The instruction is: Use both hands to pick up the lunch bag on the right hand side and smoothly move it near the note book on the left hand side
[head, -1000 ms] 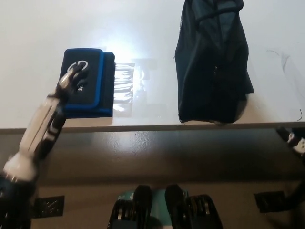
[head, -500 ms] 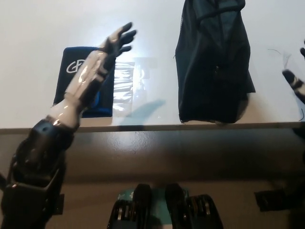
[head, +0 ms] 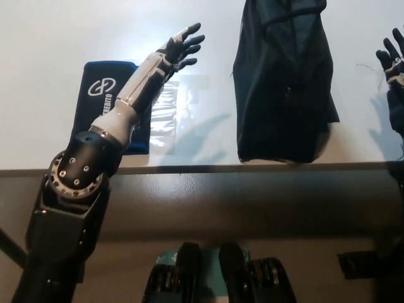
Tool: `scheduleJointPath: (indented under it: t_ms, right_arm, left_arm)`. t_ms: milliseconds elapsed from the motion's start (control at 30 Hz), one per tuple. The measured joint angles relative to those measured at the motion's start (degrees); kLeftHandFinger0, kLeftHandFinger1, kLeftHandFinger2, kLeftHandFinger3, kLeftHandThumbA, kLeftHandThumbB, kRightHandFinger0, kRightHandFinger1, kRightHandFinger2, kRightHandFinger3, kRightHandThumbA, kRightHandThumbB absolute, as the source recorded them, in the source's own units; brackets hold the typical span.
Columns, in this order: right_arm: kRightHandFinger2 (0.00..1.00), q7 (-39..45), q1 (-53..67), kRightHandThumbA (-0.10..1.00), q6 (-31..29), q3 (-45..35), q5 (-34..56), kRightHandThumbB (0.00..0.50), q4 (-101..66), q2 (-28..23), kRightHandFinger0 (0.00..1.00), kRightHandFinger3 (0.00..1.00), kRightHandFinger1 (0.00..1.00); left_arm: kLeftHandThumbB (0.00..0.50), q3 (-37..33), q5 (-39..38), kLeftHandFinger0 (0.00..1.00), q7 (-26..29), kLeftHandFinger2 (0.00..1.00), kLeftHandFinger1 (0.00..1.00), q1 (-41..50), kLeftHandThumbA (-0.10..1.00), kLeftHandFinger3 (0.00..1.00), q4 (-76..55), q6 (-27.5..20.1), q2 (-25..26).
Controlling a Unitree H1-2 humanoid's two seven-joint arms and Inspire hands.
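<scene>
Our left hand (head: 180,47) and right hand (head: 392,60), both spread and empty, flank the dark lunch bag (head: 282,82); the notebook (head: 108,101) lies left.

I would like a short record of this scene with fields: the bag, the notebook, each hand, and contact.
bag: dark lunch bag on the white table, right of centre
notebook: blue notebook on the left, partly under the left arm
left hand: left hand open, raised between notebook and bag
right hand: right hand open, at the right edge, beside the bag
contact: neither hand touches the bag
</scene>
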Motion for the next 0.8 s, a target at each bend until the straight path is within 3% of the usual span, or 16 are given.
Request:
scheduleJointPath:
  t_ms: [200, 300, 400, 700, 800]
  right_arm:
    - [1.0, 1.2, -3.1, 1.0, 3.4, -3.6, 5.0, 0.306, 5.9, 1.5, 1.0, 1.0, 1.0]
    - [1.0, 2.1, -4.6, 1.0, 4.9, -5.4, 7.4, 0.304, 9.0, 2.1, 1.0, 1.0, 1.0]
    - [1.0, 3.0, -6.5, 1.0, 6.6, -7.1, 10.1, 0.271, 12.2, 2.8, 1.0, 1.0, 1.0]
    - [1.0, 6.2, -10.4, 1.0, 7.3, -7.6, 12.2, 0.295, 17.2, 4.8, 1.0, 1.0, 1.0]
    - [1.0, 6.7, -10.4, 1.0, 7.2, -7.4, 12.2, 0.292, 17.6, 6.0, 1.0, 1.0, 1.0]
  left_arm:
    - [0.379, 1.0, -2.1, 1.0, -0.6, 1.0, 1.0, -2.8, 1.0, 1.0, 5.4, 2.4, -1.9]
    - [0.375, 1.5, -2.8, 1.0, -0.9, 1.0, 1.0, -4.4, 1.0, 1.0, 7.8, 3.5, -3.0]
    - [0.372, 1.9, -3.6, 1.0, -1.0, 1.0, 1.0, -6.6, 1.0, 1.0, 11.4, 4.6, -4.5]
    - [0.36, 2.9, -4.0, 1.0, -1.4, 1.0, 1.0, -14.9, 1.0, 1.0, 26.6, 4.4, -7.8]
    - [0.378, 3.3, -4.1, 1.0, -1.4, 1.0, 1.0, -17.5, 1.0, 1.0, 33.7, 3.3, -8.3]
